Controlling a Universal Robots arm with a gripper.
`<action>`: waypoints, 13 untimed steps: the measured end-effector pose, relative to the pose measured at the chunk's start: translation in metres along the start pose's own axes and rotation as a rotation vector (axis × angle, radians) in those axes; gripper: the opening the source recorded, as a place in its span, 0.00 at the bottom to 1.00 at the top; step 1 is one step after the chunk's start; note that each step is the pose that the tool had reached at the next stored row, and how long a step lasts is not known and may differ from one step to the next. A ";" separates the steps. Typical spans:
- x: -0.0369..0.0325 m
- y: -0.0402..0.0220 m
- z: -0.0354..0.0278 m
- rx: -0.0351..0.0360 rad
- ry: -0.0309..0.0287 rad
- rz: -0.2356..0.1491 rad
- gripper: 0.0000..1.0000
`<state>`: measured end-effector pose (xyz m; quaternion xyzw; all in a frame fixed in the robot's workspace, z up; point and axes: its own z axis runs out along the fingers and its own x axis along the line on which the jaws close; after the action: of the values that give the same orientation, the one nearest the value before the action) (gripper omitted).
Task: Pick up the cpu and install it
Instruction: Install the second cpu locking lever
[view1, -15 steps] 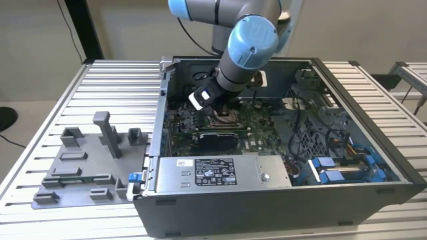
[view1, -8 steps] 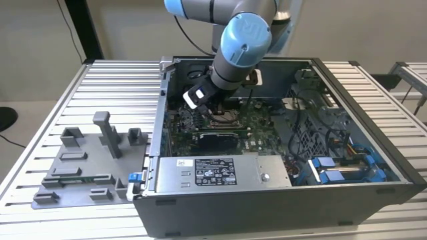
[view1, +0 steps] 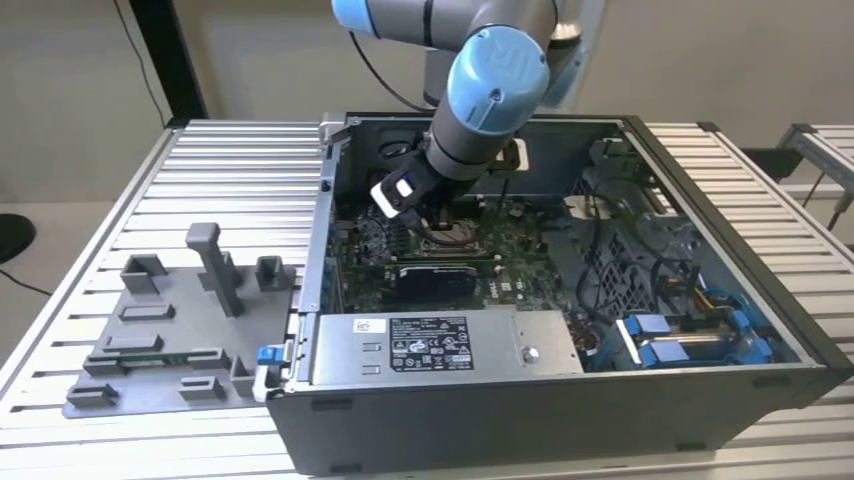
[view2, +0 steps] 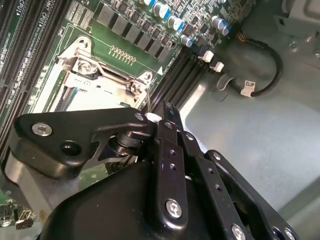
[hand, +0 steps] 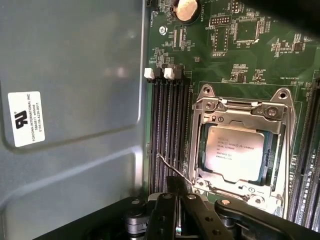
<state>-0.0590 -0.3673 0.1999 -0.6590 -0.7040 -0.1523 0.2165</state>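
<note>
Fixture blocks (view1: 174, 340): grey plastic, on the ribbed metal table (view1: 80, 250) at the exterior view's left; just beside the computer case (view1: 561, 400).

Computer case: open-topped, dark grey, on the same table; motherboard (view1: 400, 255) lying flat inside; power supply (view1: 447, 345) along the near wall; blue drive bays (view1: 681, 335) at the exterior view's right.

Cpu (hand: 235, 150): pale silvery top facing up, lying flat and seated inside the socket frame (hand: 240, 107) on the green board; near square, so no clear long axis; its print runs at right angles to the memory slots (hand: 167, 135) just beside the socket.

Arm: grey with blue joint caps, reaching down into the case over the socket.

Gripper (view1: 430, 212): black linkage, poised close above the socket edge; its fingers are closed.

Room: plain beige wall; black cable hanging at the exterior view's left.
</note>
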 end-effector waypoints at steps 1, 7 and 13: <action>0.0000 0.0001 0.0001 0.0000 0.0000 0.000 0.00; 0.0004 0.0011 0.0011 0.0001 -0.0002 0.000 0.00; -0.0004 0.0016 0.0039 0.0002 -0.0006 0.000 0.00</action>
<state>-0.0577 -0.3655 0.1962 -0.6590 -0.7042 -0.1521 0.2164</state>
